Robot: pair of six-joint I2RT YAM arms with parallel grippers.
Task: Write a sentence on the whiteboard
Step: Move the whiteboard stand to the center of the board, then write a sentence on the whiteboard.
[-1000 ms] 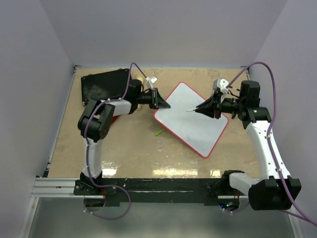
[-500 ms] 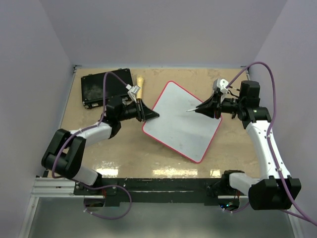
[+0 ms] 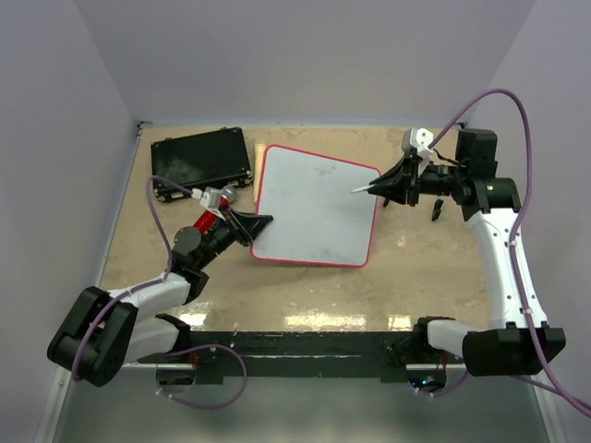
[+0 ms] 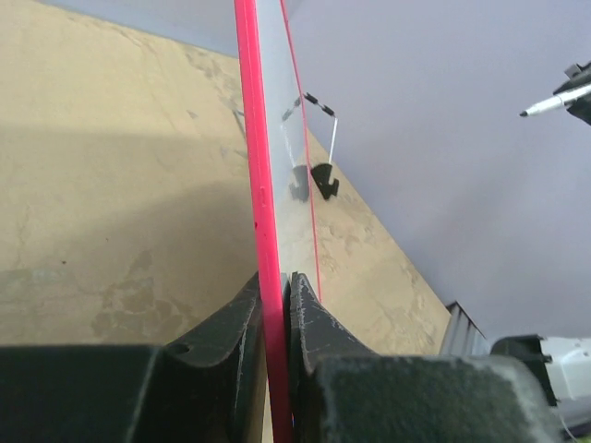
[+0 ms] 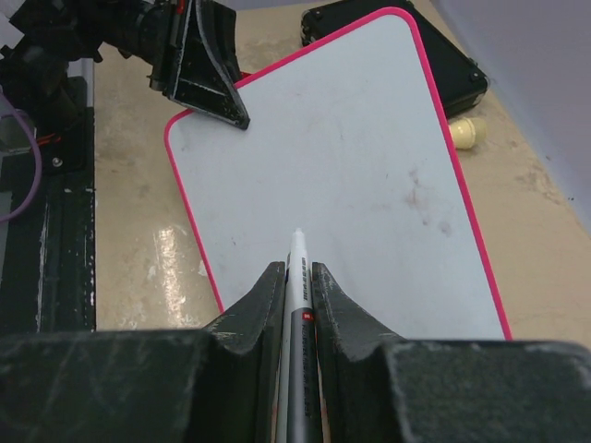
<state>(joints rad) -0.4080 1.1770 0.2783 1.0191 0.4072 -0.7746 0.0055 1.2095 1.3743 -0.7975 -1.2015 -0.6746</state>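
Note:
The whiteboard [image 3: 314, 208], white with a red-pink rim, is held up above the table in the middle; its face is blank and no sentence shows on it. My left gripper [image 3: 261, 221] is shut on the board's left rim, seen edge-on in the left wrist view [image 4: 268, 240]. My right gripper [image 3: 386, 185] is shut on a white and grey marker [image 5: 296, 305], tip bare, held above the board's right edge. The board also fills the right wrist view [image 5: 342, 175].
A black rectangular case [image 3: 201, 161] lies at the back left, just left of the board's far corner. A cream-coloured cylinder end [image 5: 466, 133] pokes out beside the case. A red object [image 3: 205, 221] lies under my left wrist. The table's rail runs along the near edge.
My left arm has swung to the front and left, lifting and turning the whiteboard leftward so it now is squarer to the table. My right gripper with the marker has lifted slightly toward the back.

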